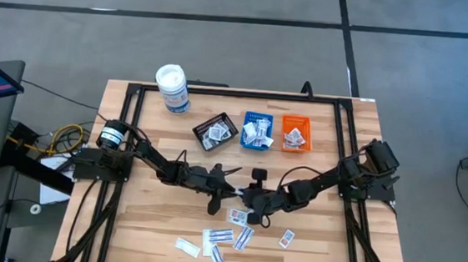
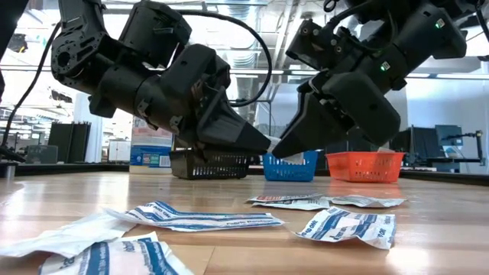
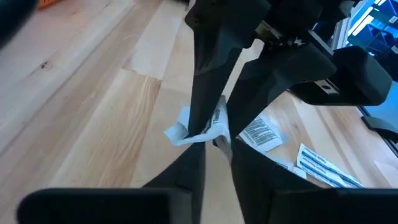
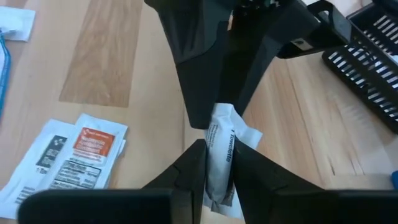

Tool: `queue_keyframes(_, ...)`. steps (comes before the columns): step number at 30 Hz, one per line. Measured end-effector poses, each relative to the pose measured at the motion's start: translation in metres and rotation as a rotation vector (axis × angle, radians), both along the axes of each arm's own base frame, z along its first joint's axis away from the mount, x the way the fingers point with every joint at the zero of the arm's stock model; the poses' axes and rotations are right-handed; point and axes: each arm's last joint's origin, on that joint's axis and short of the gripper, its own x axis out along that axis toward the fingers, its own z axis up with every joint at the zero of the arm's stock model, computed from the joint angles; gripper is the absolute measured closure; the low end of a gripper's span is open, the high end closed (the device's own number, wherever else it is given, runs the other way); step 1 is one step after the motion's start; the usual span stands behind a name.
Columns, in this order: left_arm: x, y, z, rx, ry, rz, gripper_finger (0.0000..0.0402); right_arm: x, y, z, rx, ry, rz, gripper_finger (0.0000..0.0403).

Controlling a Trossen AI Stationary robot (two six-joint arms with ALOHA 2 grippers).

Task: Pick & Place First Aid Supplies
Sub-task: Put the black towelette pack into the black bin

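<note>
Low view, entry one: my two arms meet tip to tip above the wooden table [image 1: 151, 225], well clear of its surface. My left gripper [image 2: 256, 143] and my right gripper [image 2: 284, 148] both pinch one small white packet [image 4: 221, 152], held in the air between them: a hand-over in progress.

Entry two, the trays: black tray [image 1: 214, 133], blue tray [image 1: 257, 129] and orange tray [image 1: 295, 133] stand in a row at the far side, each already holding packets. A white canister [image 1: 173, 88] stands beyond the black tray.

Entry three, loose packets [image 1: 219, 240]: a scatter lies on the near part of the table, below and apart from my grippers.

Entry four, the held packet: right wrist view shows it upright and crumpled, my right fingers closed on its lower end, the left fingers clamped on its upper end. Left wrist view shows the same pinch from the other side.

Handling note, as I judge it: one gripper should release only once the other's hold is firm; pull straight apart, no twisting, since the thin wrapper may tear or slip. I cannot tell which tray it belongs in.
</note>
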Motion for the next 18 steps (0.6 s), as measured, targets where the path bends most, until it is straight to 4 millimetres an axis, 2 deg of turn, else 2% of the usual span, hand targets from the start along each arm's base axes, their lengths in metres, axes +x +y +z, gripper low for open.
queue_keyframes(5, 0.0002, 0.0, 0.0004, 0.001, -0.004, -0.002, 0.0391, -0.0002, 0.0, -0.0005, 0.007, 0.011, 0.014, 0.0324)
queue_keyframes(11, 0.0, -0.001, 0.0001, 0.023, -0.003, -0.021, 0.0395, -0.0024, 0.0005, -0.003, 0.025, 0.053, 0.045, 0.0273)
queue_keyframes(18, -0.0011, -0.005, -0.0011, 0.096, -0.003, -0.092, 0.0396, -0.0041, -0.0006, -0.0037, 0.086, 0.048, -0.042, 0.0194)
